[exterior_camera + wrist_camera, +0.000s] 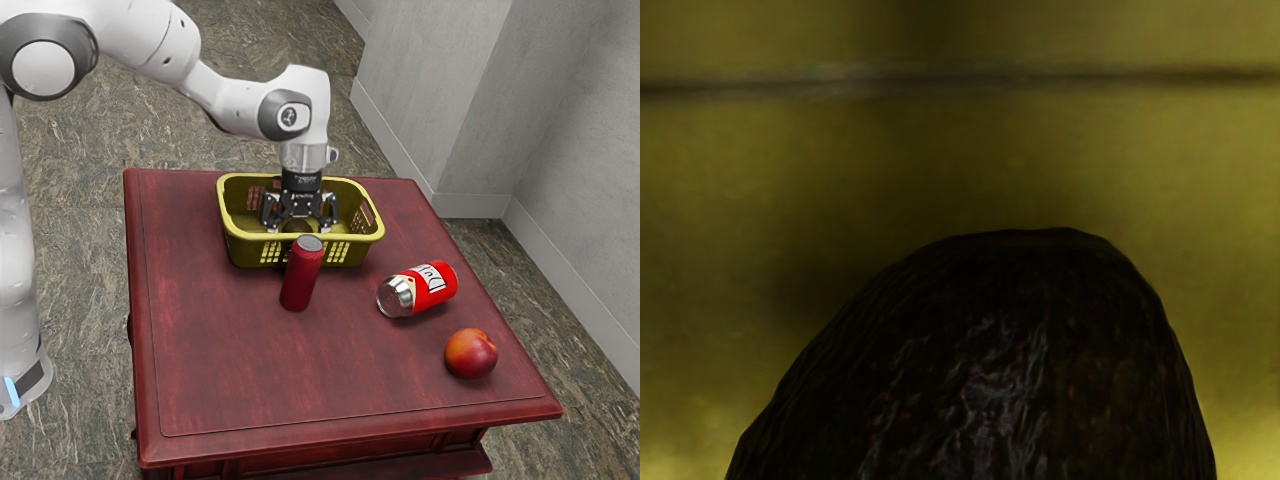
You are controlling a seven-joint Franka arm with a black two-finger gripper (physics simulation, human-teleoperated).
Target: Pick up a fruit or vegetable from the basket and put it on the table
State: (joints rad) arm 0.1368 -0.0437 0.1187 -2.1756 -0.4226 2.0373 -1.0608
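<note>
While the Franka arm (235,100) reaches in from the exterior view's left, the yellow-green plastic basket (240,248) surrounds the lower end of the gripper (299,226), its rim running around the tool on all sides. To the tool's exterior-view left lies a broad stretch of the red wooden table (215,350), which looks like a usable place for setting something down. The gripper itself points downward, its two fingers standing well apart, one toward the exterior view's left and one toward its right, with no grip on anything that I can make out. The avocado (990,370) sits inside the basket, directly below the hand and apparently in the gap between those fingers. Its long axis is what the coming move turns on: the narrower end points out from under the hand toward the dark line in the basket, and that axis seems to run across the closing direction, so the fingers should come in on its flanks. A little more lowering may be needed before they close, since a high pinch could slip on the curved skin. Just outside the basket's near wall from the tool stands a dark red can (302,274); farther to the tool's exterior-view right, a red-labelled can (420,289) lies on its side, and beyond it rests a nectarine (471,353), already on the table.
</note>
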